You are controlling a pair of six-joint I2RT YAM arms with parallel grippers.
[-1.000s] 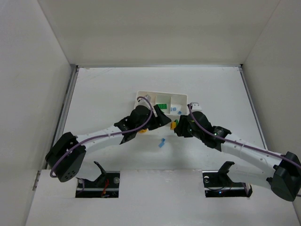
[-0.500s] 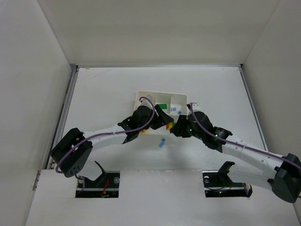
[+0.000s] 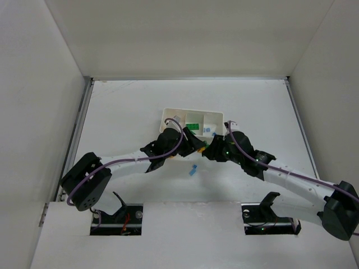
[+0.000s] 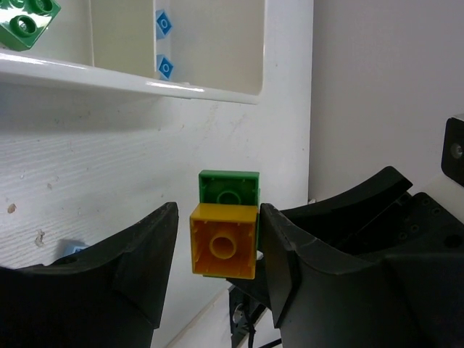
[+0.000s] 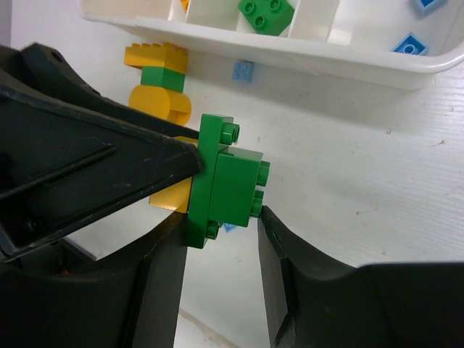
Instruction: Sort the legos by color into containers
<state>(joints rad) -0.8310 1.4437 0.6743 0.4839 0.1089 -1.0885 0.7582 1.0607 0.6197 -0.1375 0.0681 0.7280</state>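
Note:
A joined stack of legos hangs between my two grippers, just in front of the white tray (image 3: 193, 112). My left gripper (image 4: 217, 246) is partly open around its yellow brick (image 4: 223, 248), with the green brick (image 4: 229, 187) behind it. My right gripper (image 5: 221, 217) is shut on that green brick (image 5: 232, 181) from the opposite side. In the top view the left gripper (image 3: 196, 147) and right gripper (image 3: 211, 150) meet tip to tip. The containers hold a green brick (image 5: 267, 13) in the middle one and light blue bricks (image 5: 409, 45) in the right one.
A second stack of yellow and green pieces (image 5: 159, 80) lies on the table before the tray's front wall (image 5: 290, 54). One loose blue brick (image 5: 243, 70) lies beside that wall. Another blue brick (image 3: 193, 170) lies nearer the arms. White walls ring the table.
My left gripper has come in toward the right one and narrowed its jaws around the yellow brick. The right gripper has kept its hold and shifted slightly left.

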